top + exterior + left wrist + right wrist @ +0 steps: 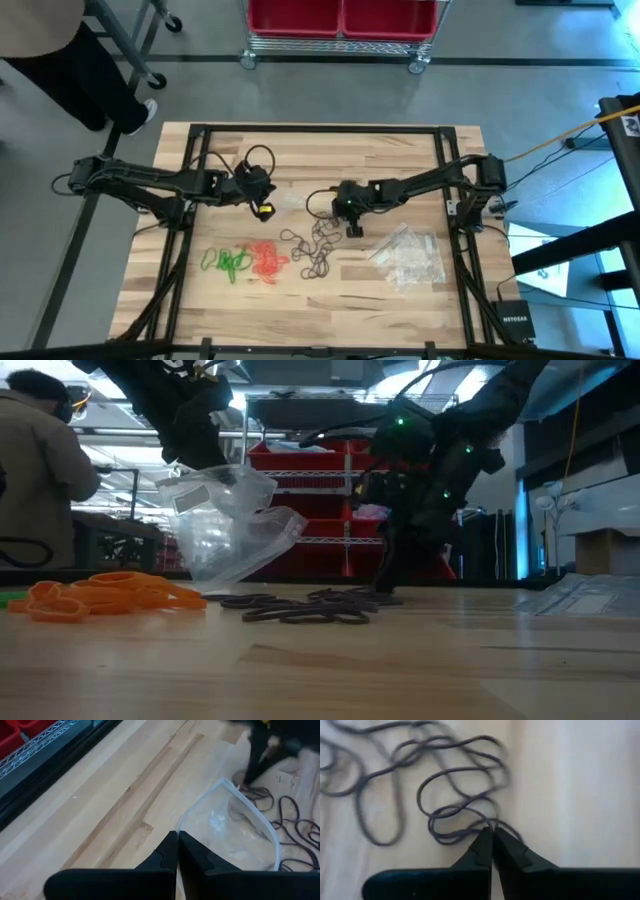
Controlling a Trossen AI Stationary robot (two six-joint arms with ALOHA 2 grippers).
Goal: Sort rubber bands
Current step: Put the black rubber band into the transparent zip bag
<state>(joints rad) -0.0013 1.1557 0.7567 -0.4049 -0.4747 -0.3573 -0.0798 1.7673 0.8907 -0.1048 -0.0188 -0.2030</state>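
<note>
Black rubber bands (315, 250) lie in a loose tangle at the table's middle, orange-red ones (268, 262) and green ones (228, 262) in heaps to their left. My right gripper (354, 228) stands at the tangle's far right edge, slanting down, shut on black loops (465, 815). My left gripper (262, 205) is raised left of the middle, shut on a clear plastic bag (225, 525) that hangs below it. The low view shows the black bands (300, 610) and orange ones (100, 595) flat on the wood. My left gripper pinches the bag's open rim (176, 831) between its two shut fingers, coming slantwise from above. The bag hangs below, its mouth gaping; its lower end (215, 575) is near the table, touching or not I cannot tell. My right gripper pinches strands of the black bands (492, 824) at its fingertips, slanting down from the table's right. The loops lie slack on the table.
A heap of clear plastic bags (405, 255) lies at the table's right, near the front. Beyond the far edge stands a wire cart with red bins (340, 20); a person (60, 60) stands at the far left. Bare wood lies along the far edge.
</note>
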